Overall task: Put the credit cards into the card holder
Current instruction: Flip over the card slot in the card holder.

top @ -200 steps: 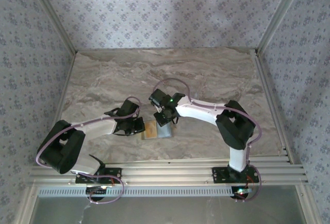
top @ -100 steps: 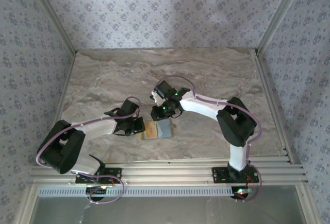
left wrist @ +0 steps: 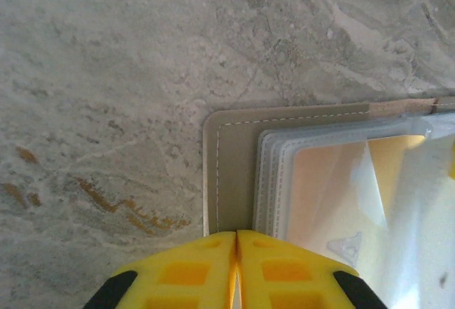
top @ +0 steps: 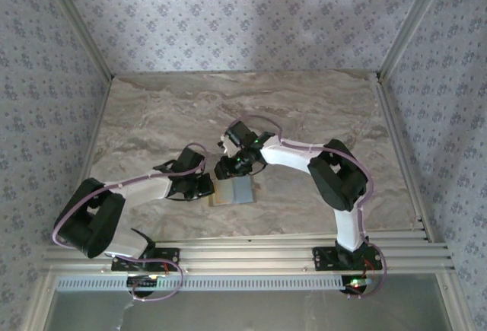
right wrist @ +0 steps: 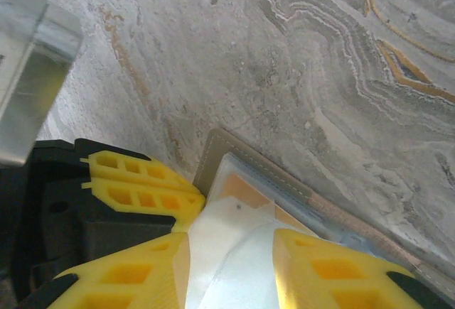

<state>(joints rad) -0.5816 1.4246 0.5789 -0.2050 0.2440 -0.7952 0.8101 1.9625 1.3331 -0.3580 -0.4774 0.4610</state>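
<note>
At the far left we see the left hand (top: 202, 187) lying low over the gray-and-cream marbled worktop (top: 319, 110). Its yellow fingers (left wrist: 192, 273) are nearly closed with only a small gap between them, and we cannot tell whether their tips pinch anything. Just ahead of those tips, and running under them in the left wrist view, the flat gray folding card holder (left wrist: 231, 174) lies open on the worktop, its stitched rounded corner ahead and a little to the left of the tips. To the right of that gray border sit the holder's clear plastic sleeves (left wrist: 274, 174), stacked. Inside one of them we see a thin yellow-orange rectangular credit card (left wrist: 320, 181), partly veiled by glare. From above, the card holder rests just beside the left hand's tips and on the near side of the right hand (top: 227, 170). Further right, the right wrist view shows the right hand with its yellow fingers (right wrist: 327, 273) apart over the open holder. A pale translucent sleeve lies in the gap between them, and neither finger visibly grips it. Ahead of that hand the credit card shows inside its sleeve, and to its left the left hand's nearly closed fingers meet the corner of the holder.
</note>
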